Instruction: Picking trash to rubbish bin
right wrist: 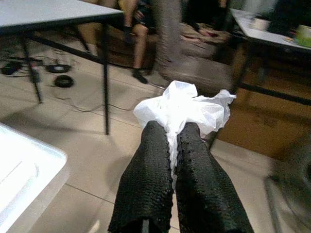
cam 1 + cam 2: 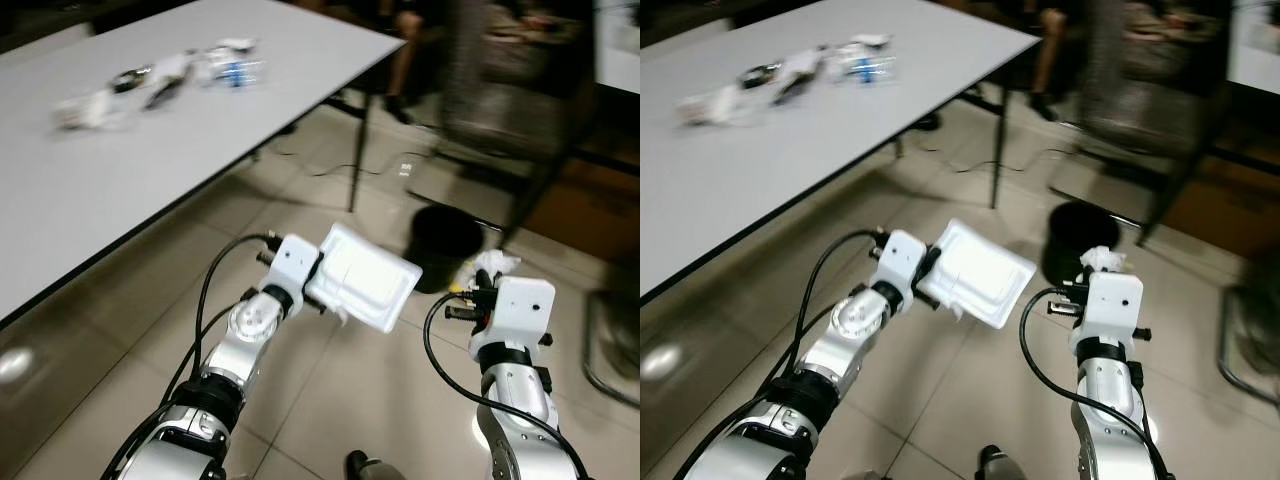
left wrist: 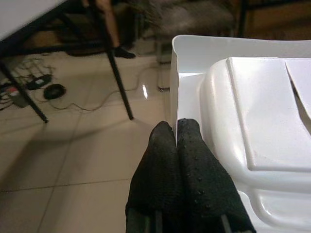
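Dangling off the left gripper [image 3: 176, 132] by one thin rim, the white plastic tray [image 2: 365, 275] hangs over the tiled floor [image 2: 330, 400], short of the black rubbish bin [image 2: 445, 240] ahead. Both fingers are pressed tight on that edge, so I'd guess a swing could twist it loose. The right gripper [image 1: 172, 133] pinches crumpled white plastic [image 1: 182, 107], which might snag or flutter wide of the bin. More trash [image 2: 160, 80] sits on the grey table [image 2: 150, 170]. The head views place the bin; the wrist views show how slight each grip is, plus a person's legs [image 1: 133, 34] beyond.
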Controlling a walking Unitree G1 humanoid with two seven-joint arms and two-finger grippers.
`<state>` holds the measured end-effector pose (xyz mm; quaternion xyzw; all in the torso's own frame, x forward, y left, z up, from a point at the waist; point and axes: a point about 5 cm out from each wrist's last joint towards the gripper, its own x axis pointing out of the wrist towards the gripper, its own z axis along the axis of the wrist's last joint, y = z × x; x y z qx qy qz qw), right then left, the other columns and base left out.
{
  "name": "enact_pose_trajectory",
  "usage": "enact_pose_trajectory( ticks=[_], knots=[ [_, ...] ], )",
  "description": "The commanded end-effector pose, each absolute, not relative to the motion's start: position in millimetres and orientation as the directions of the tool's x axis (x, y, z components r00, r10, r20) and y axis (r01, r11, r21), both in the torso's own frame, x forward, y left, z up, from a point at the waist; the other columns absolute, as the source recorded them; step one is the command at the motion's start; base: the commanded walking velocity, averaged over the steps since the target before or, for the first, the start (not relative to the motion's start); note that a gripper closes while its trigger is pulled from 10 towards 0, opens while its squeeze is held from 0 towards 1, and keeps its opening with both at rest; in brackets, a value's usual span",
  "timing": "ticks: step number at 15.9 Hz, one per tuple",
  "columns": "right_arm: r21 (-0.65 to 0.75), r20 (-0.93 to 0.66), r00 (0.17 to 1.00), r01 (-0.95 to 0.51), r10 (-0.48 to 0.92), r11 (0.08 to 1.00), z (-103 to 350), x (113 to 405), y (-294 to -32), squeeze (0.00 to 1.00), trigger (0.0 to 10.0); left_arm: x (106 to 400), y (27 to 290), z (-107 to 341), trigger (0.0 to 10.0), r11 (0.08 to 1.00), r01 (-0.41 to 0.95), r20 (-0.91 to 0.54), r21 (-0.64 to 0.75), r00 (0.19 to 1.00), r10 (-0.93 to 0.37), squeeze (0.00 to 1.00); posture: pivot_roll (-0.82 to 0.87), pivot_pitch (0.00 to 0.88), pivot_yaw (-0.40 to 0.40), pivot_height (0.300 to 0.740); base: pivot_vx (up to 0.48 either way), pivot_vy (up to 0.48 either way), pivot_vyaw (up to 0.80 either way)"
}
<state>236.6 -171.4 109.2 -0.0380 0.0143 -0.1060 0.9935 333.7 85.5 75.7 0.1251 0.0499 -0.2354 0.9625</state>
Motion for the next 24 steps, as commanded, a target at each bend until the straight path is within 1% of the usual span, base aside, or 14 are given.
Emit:
enact_pose_trajectory(
  ticks=[1, 2, 3, 4, 5, 6, 7, 8, 10, 12, 13, 14, 16, 24],
  knots=[
    [-0.067, -0.050, 0.972, 0.226, -0.230, 0.972, 98, 237, -178, 0.00, 10.0, 332, 89, 65, 0.5, 0.853, 0.465, -0.203, 0.235, 0.882, -0.425, 0.00, 0.06, 0.087, -0.010, 0.740, 0.000, 0.000, -0.79],
    [-0.063, -0.063, 0.970, 0.230, -0.234, 0.971, 94, 237, -179, 0.00, 10.0, 331, 90, 62, 0.5, 0.852, 0.465, -0.215, 0.241, 0.881, -0.421, 0.00, 0.06, 0.086, -0.010, 0.740, 0.000, 0.000, -0.79],
    [-0.047, -0.092, 0.965, 0.241, -0.245, 0.969, 83, 238, -182, 0.00, 10.0, 329, 93, 54, 1.4, 0.852, 0.461, -0.251, 0.248, 0.880, -0.403, 0.00, 0.06, 0.084, -0.009, 0.740, 0.000, 0.000, -0.79],
    [-0.015, -0.171, 0.951, 0.257, -0.256, 0.966, 60, 240, -186, 0.00, 10.0, 325, 96, 41, 3.2, 0.843, 0.467, -0.318, 0.268, 0.869, -0.380, 0.00, 0.06, 0.079, -0.006, 0.740, 0.000, 0.000, -0.79],
    [0.010, -0.221, 0.940, 0.269, -0.260, 0.963, 46, 241, -188, 0.00, 10.0, 322, 100, 33, 4.3, 0.843, 0.461, -0.362, 0.277, 0.863, -0.353, 0.00, 0.06, 0.076, -0.006, 0.740, 0.000, 0.000, -0.79],
    [0.011, -0.245, 0.936, 0.265, -0.254, 0.964, 38, 242, -187, 0.00, 10.0, 319, 103, 28, 7.0, 0.840, 0.460, -0.391, 0.289, 0.857, -0.335, 0.00, 0.06, 0.075, -0.007, 0.740, 0.000, 0.000, -0.79],
    [0.010, -0.267, 0.932, 0.255, -0.243, 0.967, 31, 243, -186, 0.00, 10.0, 317, 105, 23, 8.6, 0.835, 0.459, -0.412, 0.304, 0.853, -0.319, 0.00, 0.06, 0.072, -0.007, 0.740, 0.000, 0.000, -0.79],
    [0.016, -0.295, 0.927, 0.246, -0.231, 0.969, 23, 243, -184, 0.00, 10.0, 315, 107, 19, 9.9, 0.834, 0.456, -0.433, 0.311, 0.849, -0.303, 0.00, 0.06, 0.072, -0.007, 0.740, 0.000, 0.000, -0.79],
    [0.024, -0.354, 0.913, 0.225, -0.202, 0.974, 5, 240, -179, 0.00, 10.0, 308, 110, 10, 10.0, 0.820, 0.470, -0.479, 0.328, 0.831, -0.285, 0.00, 0.06, 0.072, -0.007, 0.740, 0.000, 0.000, -0.79],
    [0.035, -0.440, 0.876, 0.238, -0.199, 0.971, -20, 234, -177, 0.00, 10.0, 299, 114, -2, 10.0, 0.810, 0.483, -0.546, 0.331, 0.799, -0.254, 0.00, 0.05, 0.078, -0.009, 0.740, 0.000, 0.000, -0.79],
    [0.029, -0.451, 0.870, 0.238, -0.200, 0.971, -23, 233, -177, 0.00, 10.0, 298, 114, -3, 10.0, 0.806, 0.490, -0.552, 0.332, 0.794, -0.255, 0.00, 0.05, 0.078, -0.009, 0.740, 0.000, 0.000, -0.79],
    [0.032, -0.502, 0.842, 0.248, -0.199, 0.968, -35, 226, -178, 0.00, 10.0, 292, 116, -9, 10.0, 0.792, 0.511, -0.582, 0.335, 0.773, -0.254, 0.00, 0.05, 0.079, -0.008, 0.740, 0.000, 0.000, -0.79],
    [0.027, -0.548, 0.815, 0.241, -0.187, 0.970, -47, 218, -177, 0.00, 10.0, 286, 118, -16, 10.0, 0.769, 0.537, -0.612, 0.346, 0.750, -0.249, 0.00, 0.05, 0.081, -0.006, 0.740, 0.000, 0.000, -0.79],
    [0.024, -0.613, 0.773, 0.225, -0.163, 0.974, -63, 205, -176, 0.00, 10.0, 270, 126, -30, 10.0, 0.718, 0.586, -0.663, 0.376, 0.711, -0.233, 0.00, 0.06, 0.075, -0.003, 0.740, 0.000, 0.000, -0.79]
  ],
)
